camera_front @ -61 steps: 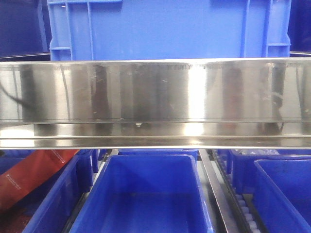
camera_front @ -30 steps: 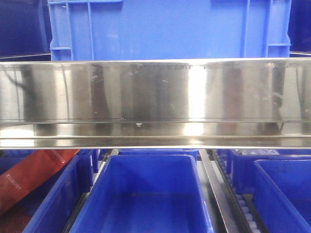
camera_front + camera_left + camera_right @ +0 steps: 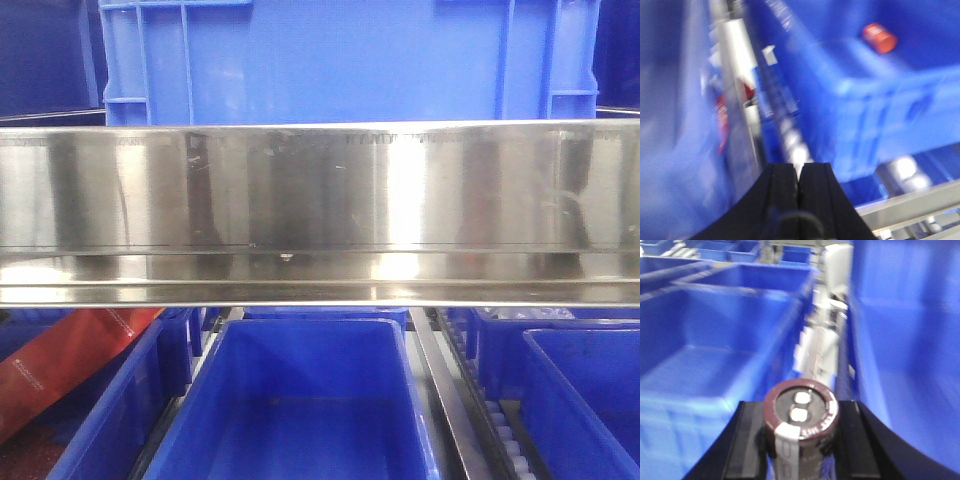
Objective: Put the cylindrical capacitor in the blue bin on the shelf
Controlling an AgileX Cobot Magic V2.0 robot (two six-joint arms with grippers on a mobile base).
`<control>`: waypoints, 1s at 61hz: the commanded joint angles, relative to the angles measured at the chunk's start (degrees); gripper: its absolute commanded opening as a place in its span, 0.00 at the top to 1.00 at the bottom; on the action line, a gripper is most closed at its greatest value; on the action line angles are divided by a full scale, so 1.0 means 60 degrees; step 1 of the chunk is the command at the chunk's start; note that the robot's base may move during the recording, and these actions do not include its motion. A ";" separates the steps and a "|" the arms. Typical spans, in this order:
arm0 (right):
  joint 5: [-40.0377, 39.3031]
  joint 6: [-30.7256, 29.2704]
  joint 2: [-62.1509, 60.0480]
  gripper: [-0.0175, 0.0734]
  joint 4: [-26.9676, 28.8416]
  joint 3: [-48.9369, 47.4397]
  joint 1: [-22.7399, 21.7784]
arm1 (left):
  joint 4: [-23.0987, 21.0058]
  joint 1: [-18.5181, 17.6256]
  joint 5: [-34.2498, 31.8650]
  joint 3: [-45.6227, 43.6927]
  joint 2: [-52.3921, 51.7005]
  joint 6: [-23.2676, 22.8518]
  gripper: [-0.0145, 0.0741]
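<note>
Front view: the dark streak reflected at the left end of the shiny brushed-steel shelf rail (image 3: 320, 200) a second ago is gone, which suggests an arm is moving. The open blue plastic bin (image 3: 300, 400) below is unmoved.

Left wrist view, blurred: the black left gripper (image 3: 799, 175) is pinched together and empty.

Right wrist view: the right gripper (image 3: 801, 427) clamps the brown cylindrical capacitor (image 3: 800, 407) at lower centre, not yet delivered.
</note>
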 commanded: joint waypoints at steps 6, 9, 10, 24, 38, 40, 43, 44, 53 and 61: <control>0.0299 -0.0353 0.1507 0.88 0.0051 -0.1802 0.0917 | 0.0019 0.0577 -0.0226 0.1215 -0.1548 -0.0127 0.96; 0.0474 -0.0451 0.2144 0.88 0.0051 -0.2450 0.1242 | 0.0019 0.0707 -0.0244 0.1466 -0.1841 -0.0127 0.96; 0.0543 -0.0469 0.2306 0.88 0.0051 -0.2608 0.1335 | 0.0019 0.0726 -0.0244 0.1531 -0.1930 -0.0127 0.96; 0.1245 -0.0509 0.5012 0.88 0.0051 -0.5047 0.2707 | 0.0019 0.0904 -0.0244 0.1992 -0.2710 -0.0127 0.96; 0.2080 -0.0509 0.7634 0.88 0.0146 -0.6815 0.3317 | -0.0023 0.0904 -0.0222 0.1990 -0.2749 -0.0127 0.96; 0.2091 -0.0509 0.7969 0.88 0.0167 -0.6978 0.3317 | -0.0023 0.0904 -0.0222 0.1990 -0.2749 -0.0127 0.96; 0.2116 -0.0509 0.8392 0.88 0.0167 -0.7175 0.3317 | -0.0023 0.0904 -0.0222 0.1990 -0.2749 -0.0127 0.96; 0.2143 -0.0509 0.8501 0.88 0.0167 -0.7230 0.3317 | -0.0023 0.0904 -0.0222 0.1990 -0.2749 -0.0127 0.96; 0.2368 -0.0509 0.9396 0.72 0.0167 -0.7661 0.3317 | -0.0090 0.0904 -0.0164 0.1990 -0.2749 -0.0127 0.96; 0.2435 -0.0492 0.9568 0.33 0.0167 -0.7676 0.3317 | -0.0130 0.0904 -0.0098 0.1990 -0.2749 -0.0127 0.96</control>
